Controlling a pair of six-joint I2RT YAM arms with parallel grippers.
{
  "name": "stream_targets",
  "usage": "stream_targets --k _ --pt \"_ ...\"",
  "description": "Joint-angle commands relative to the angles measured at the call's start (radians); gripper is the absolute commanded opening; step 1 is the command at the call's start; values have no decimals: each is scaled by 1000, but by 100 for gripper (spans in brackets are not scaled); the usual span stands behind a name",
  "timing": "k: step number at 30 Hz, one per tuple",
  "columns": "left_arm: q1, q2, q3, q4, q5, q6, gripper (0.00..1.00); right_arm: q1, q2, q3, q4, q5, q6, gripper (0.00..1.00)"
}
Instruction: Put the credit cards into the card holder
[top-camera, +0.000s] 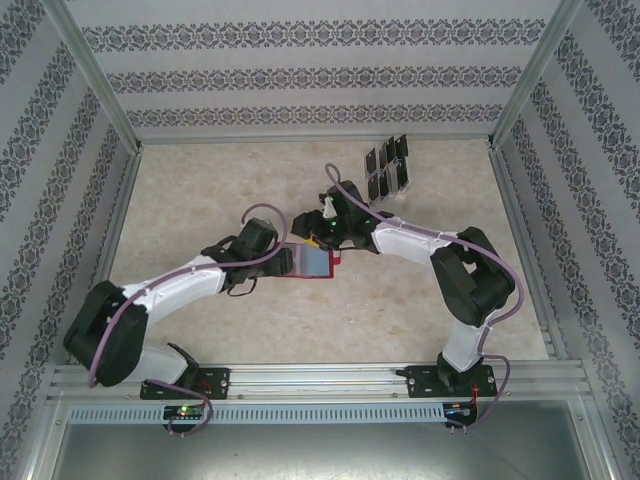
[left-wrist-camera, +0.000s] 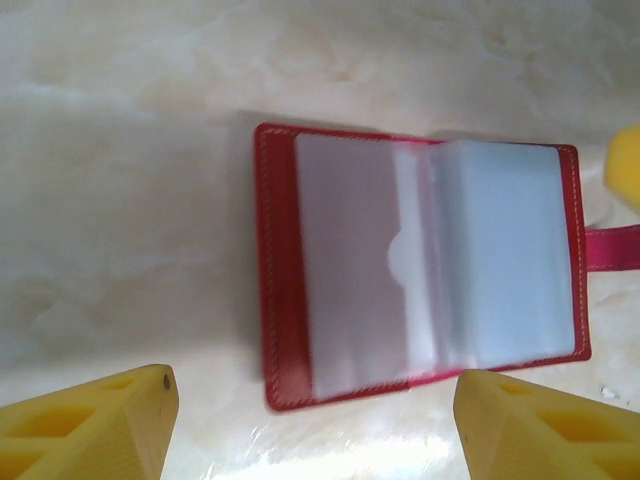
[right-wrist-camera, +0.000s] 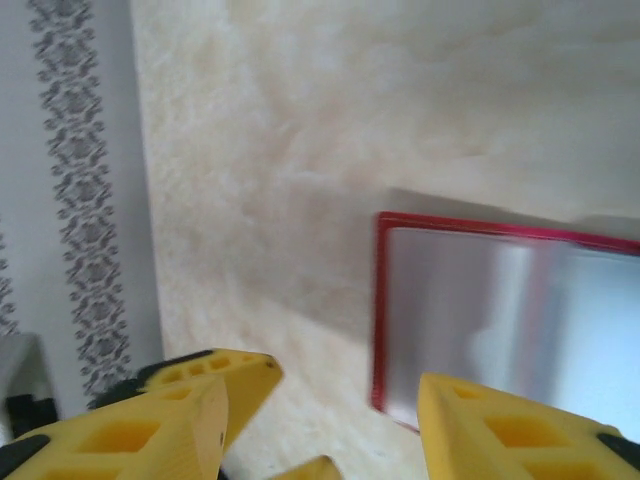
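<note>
while open flat on table (left-wrist-camera: 120, 200), card holder (left-wrist-camera: 420, 260) btwn l & r jaws, both spread

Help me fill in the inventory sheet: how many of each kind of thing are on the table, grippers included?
Red card holder: 1
Dark credit cards: 6, small in the top view
Grippers: 2, left gripper and right gripper
Total: 9

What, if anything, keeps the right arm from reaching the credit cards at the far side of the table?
Probably nothing. The right gripper is open and empty, and only bare table lies between it and the credit cards. The red card holder lies on the opposite side.
</note>
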Motion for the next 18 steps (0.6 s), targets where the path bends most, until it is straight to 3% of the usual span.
stream_targets --k 1,10,18 --pt "18 81 73 31 43 70 74 -13 -2 -73 -15 30 -38 53" --pt "34 254 152 -61 2 153 75 -65 17 -174 11 39 -73 52" --pt "44 304 147 -142 -82 163 75 -97 27 -228 28 47 -84 52"
